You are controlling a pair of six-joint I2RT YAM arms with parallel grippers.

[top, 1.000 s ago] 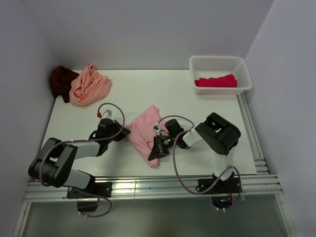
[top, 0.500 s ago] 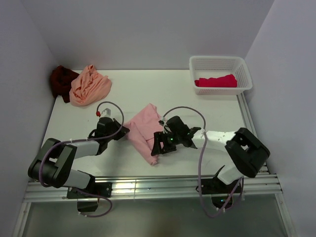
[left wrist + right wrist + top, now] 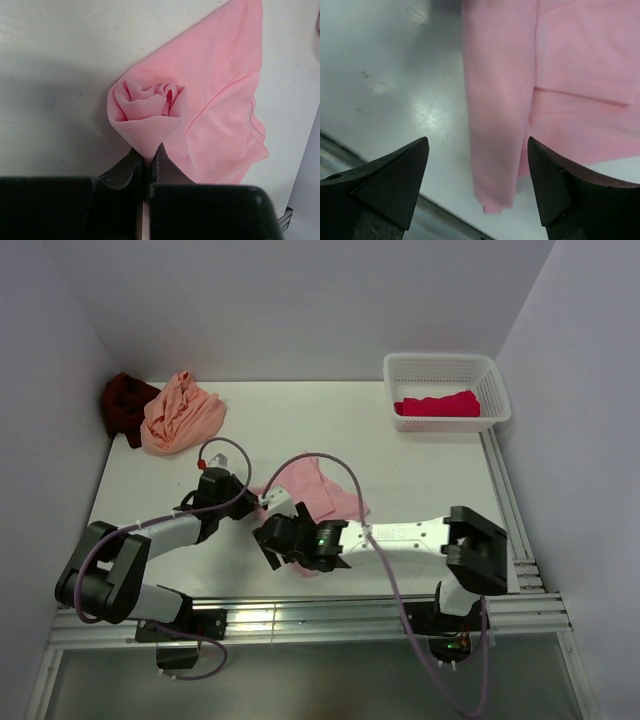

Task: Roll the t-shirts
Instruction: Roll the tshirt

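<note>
Top external view: the pink shirt lies rumpled on the worktop near its front edge, between the two hands. The left hand is clenched on a corner of it. The left wrist view shows cloth pinched between the shut jaws and bunched into a small rosette just beyond them. The right hand is released, jaws wide, holding nothing. Its wrist view shows the jaws straddling a long folded strip of the shirt whose end points toward the front edge. Judgement: the step is a grasp on that strip to square the cloth for rolling, and no proper roll is formed yet. Recommended: lower the right hand until both fingers flank the strip, close on all layers near its end, then draw gently against the left pinch so the cloth lies flat and taut. Risk: catching one layer only, or dragging the bunch. The peach shirt and maroon shirt sit in the far left corner. The crimson shirt is in the basket.
</note>
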